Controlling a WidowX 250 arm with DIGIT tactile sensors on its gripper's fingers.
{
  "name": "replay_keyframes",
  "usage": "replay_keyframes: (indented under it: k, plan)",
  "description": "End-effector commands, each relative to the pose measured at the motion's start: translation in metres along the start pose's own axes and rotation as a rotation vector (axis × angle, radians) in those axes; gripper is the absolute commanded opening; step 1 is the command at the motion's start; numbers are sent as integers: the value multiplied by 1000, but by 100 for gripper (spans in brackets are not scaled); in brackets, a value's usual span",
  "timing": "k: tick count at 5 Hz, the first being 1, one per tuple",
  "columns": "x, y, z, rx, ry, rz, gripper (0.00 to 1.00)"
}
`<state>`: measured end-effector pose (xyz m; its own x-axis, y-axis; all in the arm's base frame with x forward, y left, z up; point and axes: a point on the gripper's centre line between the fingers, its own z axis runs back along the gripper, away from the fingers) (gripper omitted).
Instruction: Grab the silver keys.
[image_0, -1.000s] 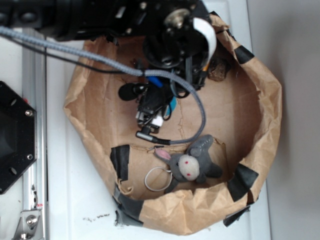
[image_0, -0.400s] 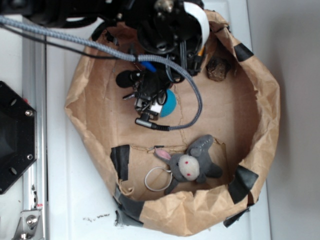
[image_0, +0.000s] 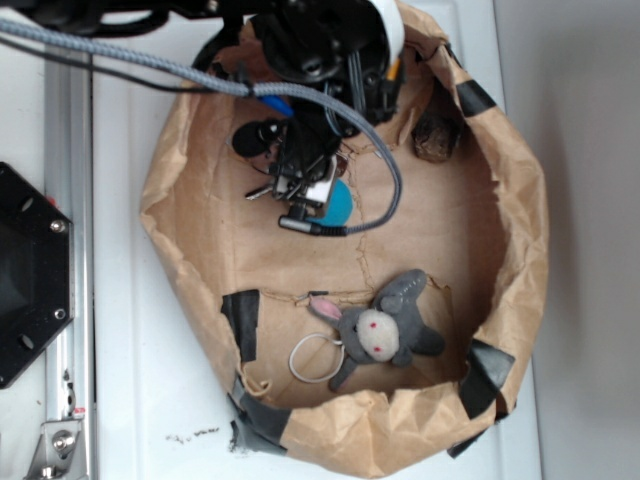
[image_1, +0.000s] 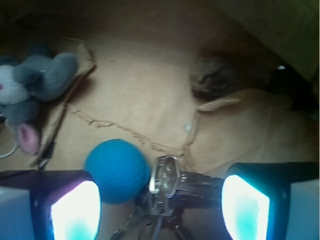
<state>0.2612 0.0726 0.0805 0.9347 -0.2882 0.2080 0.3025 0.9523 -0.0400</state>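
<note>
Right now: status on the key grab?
Gripper open, straddling silver keys. Keys not clamped yet, teal ball attached. Bunny well clear.

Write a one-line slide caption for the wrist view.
Open gripper straddling the silver keys and their blue felt ball on brown paper.

One paper bag (image_0: 520, 200) lies opened out like a bowl. Inside it: one blue ball (image_1: 116, 170) with one bunch of keys (image_1: 165, 182), the separate keys too blurred to count; one grey plush bunny (image_0: 385, 325) with one white ring (image_0: 315, 358); one dark brown lump (image_0: 437, 135). Black tape patches (image_0: 242, 322): several.
</note>
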Motion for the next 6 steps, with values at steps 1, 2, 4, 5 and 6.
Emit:
replay_keyframes:
  k: [1,2,4,5,6]
  plan:
    - [-8,-6,5,36,10,-8,100]
    - [-20,-12,-5,35,69,-15,100]
    - [-24,-28,-17,4,98,-66,100]
    - [-22,-28,-19,8,101,-71,100]
    - [-18,-27,-22,14,95,-70,100]
